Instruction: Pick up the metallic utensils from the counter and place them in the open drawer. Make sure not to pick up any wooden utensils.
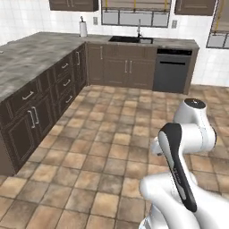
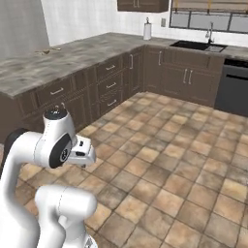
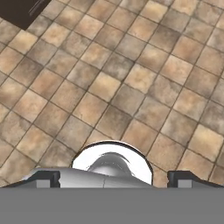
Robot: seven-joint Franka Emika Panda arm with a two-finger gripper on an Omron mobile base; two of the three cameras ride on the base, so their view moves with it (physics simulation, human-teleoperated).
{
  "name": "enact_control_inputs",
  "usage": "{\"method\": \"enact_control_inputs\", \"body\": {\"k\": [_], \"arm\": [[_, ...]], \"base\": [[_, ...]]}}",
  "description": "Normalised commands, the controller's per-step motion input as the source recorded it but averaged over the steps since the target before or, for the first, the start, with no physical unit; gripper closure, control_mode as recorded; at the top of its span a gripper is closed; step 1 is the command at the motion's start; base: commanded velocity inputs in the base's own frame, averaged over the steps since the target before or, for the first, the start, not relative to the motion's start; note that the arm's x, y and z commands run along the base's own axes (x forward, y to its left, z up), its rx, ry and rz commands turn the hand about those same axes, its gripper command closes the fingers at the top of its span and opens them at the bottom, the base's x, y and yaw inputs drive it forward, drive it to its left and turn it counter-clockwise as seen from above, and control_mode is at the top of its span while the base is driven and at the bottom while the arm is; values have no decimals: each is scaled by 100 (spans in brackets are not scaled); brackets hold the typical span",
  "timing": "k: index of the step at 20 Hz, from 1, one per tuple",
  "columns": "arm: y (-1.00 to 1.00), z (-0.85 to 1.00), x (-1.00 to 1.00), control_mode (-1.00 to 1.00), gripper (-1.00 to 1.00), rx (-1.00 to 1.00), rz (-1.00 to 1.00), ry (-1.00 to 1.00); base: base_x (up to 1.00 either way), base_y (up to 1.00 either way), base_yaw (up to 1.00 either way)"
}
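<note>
Counter far left; hand floorward, spread.

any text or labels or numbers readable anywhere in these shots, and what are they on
None: no readable word, label, brand or number appears in any view.
The dishwasher front and its control strip are plain, with no legible marking.
The paper towel roll is blank white.
The cabinet drawers carry only silver bar handles.
The arm has dark trim without lettering.
The gripper fingertips bear no marks.
</note>
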Motion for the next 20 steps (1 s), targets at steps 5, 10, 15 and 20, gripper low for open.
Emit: {"method": "enact_control_inputs", "body": {"k": [5,10,15,20], "arm": [[0,0,0,100,-100,0,0,0],[0,0,0,100,-100,0,0,0],[0,0,0,100,-100,0,0,0],[0,0,0,100,-100,0,0,0]], "base": [[31,100,-1],[13,100,-2],[11,100,18],[30,100,20]]}}
